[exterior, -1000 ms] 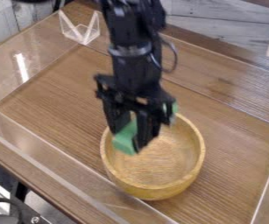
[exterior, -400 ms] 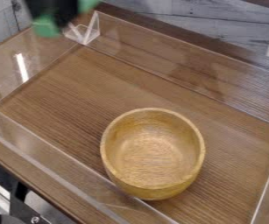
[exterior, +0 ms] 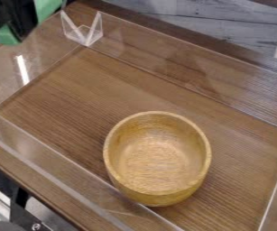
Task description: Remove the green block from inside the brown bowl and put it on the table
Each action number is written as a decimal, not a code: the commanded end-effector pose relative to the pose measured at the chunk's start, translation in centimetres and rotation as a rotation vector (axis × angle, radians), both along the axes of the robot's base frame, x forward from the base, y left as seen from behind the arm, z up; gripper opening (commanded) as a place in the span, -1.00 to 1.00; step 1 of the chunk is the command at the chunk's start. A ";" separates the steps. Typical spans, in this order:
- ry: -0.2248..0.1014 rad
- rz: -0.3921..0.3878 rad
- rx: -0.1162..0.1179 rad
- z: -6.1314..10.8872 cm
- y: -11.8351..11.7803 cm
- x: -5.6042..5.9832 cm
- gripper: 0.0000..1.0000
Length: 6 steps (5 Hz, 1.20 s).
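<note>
Pincer (exterior: 11,27) clamped on green block (exterior: 4,36), top-left corner; brown bowl (exterior: 159,158) centre table (exterior: 92,90)

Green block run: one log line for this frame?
phase: carrying | green block: held by gripper at top-left edge of view, above table | brown bowl: empty | gripper: shut on block | placed: not yet

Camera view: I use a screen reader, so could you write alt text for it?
An empty brown wooden bowl sits on a glossy wood-grain table bordered by clear acrylic walls. At the top left corner, a dark robot claw, mostly cropped, holds a green block above the table.
</note>
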<state>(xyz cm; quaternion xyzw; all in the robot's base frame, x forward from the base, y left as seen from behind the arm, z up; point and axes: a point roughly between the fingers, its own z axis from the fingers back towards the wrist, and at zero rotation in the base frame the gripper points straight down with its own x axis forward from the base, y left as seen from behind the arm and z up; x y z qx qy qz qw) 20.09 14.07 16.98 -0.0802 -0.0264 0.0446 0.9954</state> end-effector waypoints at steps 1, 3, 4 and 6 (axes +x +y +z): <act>-0.041 -0.033 0.015 0.6 -0.3 0.6 -1.00; -0.051 -0.038 -0.003 0.1 -0.3 1.0 -1.00; -0.057 -0.045 -0.012 -0.3 -0.4 1.3 -1.00; -0.054 -0.116 -0.026 -1.8 -2.7 1.9 -1.00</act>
